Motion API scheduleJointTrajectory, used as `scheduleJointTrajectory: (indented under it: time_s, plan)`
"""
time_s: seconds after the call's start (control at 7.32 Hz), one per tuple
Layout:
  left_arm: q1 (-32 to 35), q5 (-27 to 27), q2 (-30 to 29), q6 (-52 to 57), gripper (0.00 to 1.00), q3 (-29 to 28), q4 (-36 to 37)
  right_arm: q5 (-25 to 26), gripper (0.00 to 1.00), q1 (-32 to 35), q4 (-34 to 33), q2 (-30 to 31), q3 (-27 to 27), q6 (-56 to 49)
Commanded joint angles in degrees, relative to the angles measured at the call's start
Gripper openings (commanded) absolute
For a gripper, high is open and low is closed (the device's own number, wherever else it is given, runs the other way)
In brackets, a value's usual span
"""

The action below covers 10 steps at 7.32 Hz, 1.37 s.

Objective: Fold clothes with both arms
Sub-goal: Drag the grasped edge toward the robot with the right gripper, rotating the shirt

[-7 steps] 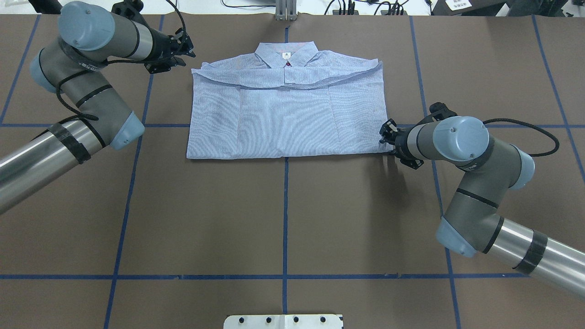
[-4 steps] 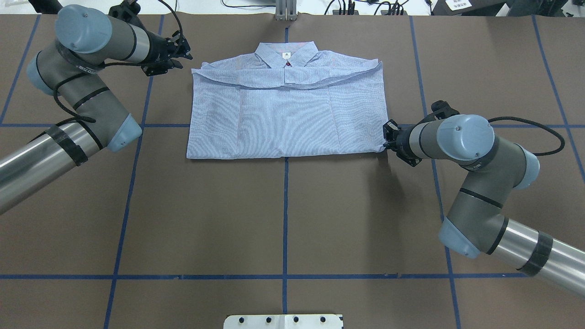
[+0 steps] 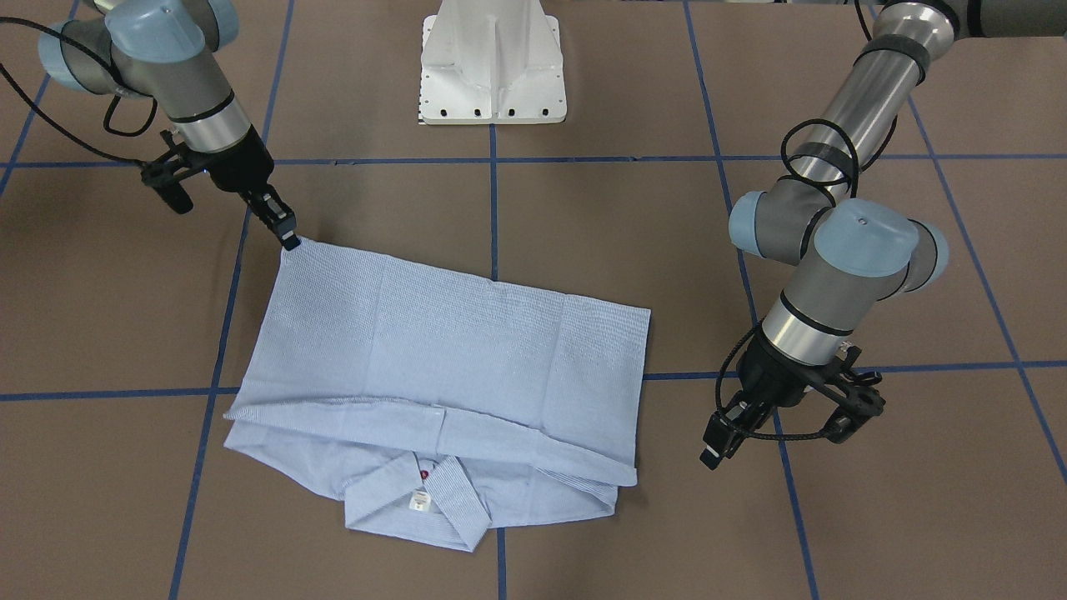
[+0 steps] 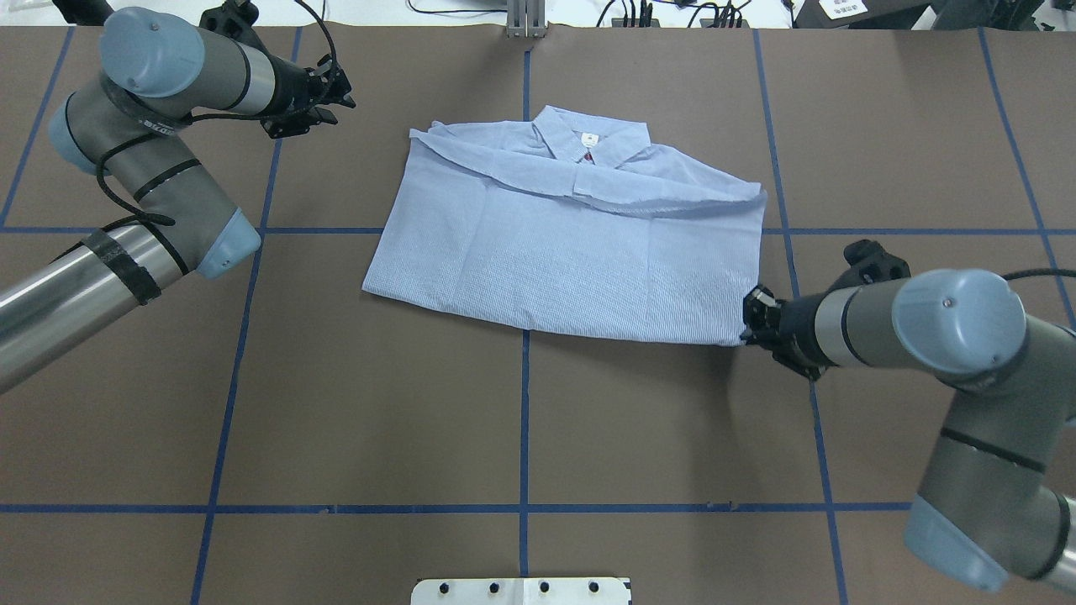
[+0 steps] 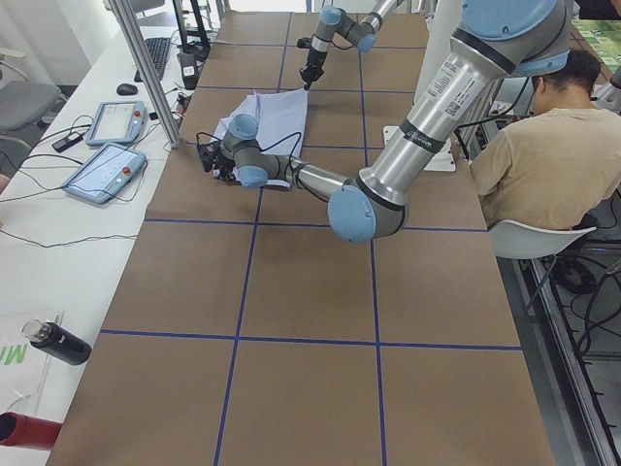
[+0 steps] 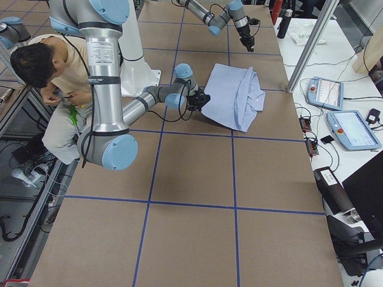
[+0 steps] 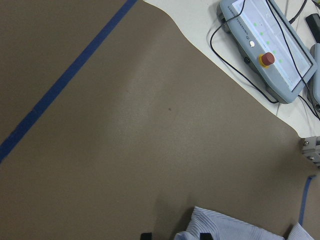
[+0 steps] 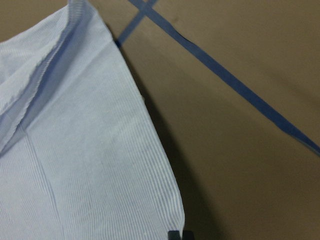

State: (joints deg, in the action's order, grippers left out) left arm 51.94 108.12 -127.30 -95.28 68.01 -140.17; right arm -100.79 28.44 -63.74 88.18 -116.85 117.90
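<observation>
Right wrist view, the right gripper (image 8: 179, 234) shows only two dark tips at the bottom edge, pinch point cropped. Left wrist view, shirt (image 7: 235, 231) cut off low, left gripper (image 7: 174, 236) barely peeking in. Overhead, the neck tag (image 4: 588, 138) print's too small to read.

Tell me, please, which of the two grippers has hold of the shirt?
The right gripper: it is shut on a near corner of the shirt. The left gripper hangs open over bare table, apart from the cloth.

robotics lab: blue-taped grid table (image 4: 336, 403), teach pendants (image 6: 350, 130), seated operator (image 5: 529, 165)
</observation>
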Motion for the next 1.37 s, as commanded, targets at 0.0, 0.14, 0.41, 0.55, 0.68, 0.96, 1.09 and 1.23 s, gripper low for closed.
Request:
scheduleJointTrajectory:
  time_s: [0.0, 0.14, 0.41, 0.55, 0.68, 0.96, 1.09, 1.23]
  plan:
    - [0.0, 0.25, 0.03, -0.25, 0.43, 1.59, -0.01, -5.34, 0.0, -12.48, -0.42, 5.76, -7.14, 0.05]
    - [-0.09, 0.34, 0.73, -0.34, 0.43, 3.43, -0.01, -13.21, 0.0, -15.4, -0.33, 6.82, -8.38, 0.14]
    - [-0.61, 4.18, 1.87, -0.52, 0.43, 7.12, -0.01, -15.22, 0.7, -24.97, -0.33, 8.05, -8.39, 0.58]
    - [-1.4, 6.38, 4.66, -0.69, 0.43, 11.14, 0.07, -15.22, 1.0, -25.44, -0.33, 7.8, -8.57, 0.84]
    - [-1.75, 8.49, 7.74, -2.61, 0.46, 15.53, 0.25, -15.22, 1.0, -23.1, -0.33, 7.8, -9.7, 0.84]
    - [-7.35, 9.66, 10.9, -13.22, 0.54, 22.12, 0.86, -15.75, 1.0, -11.97, -0.24, 5.88, -10.42, 0.41]
    - [-10.86, 8.87, 16.24, -15.44, 0.58, 27.47, 0.87, -15.23, 1.0, -5.21, -0.15, -0.75, -5.45, -0.38]
    - [-14.99, 4.69, 19.34, -16.5, 0.61, 30.66, 0.87, -14.96, 1.0, -0.71, -0.15, -6.82, -0.01, -0.73]
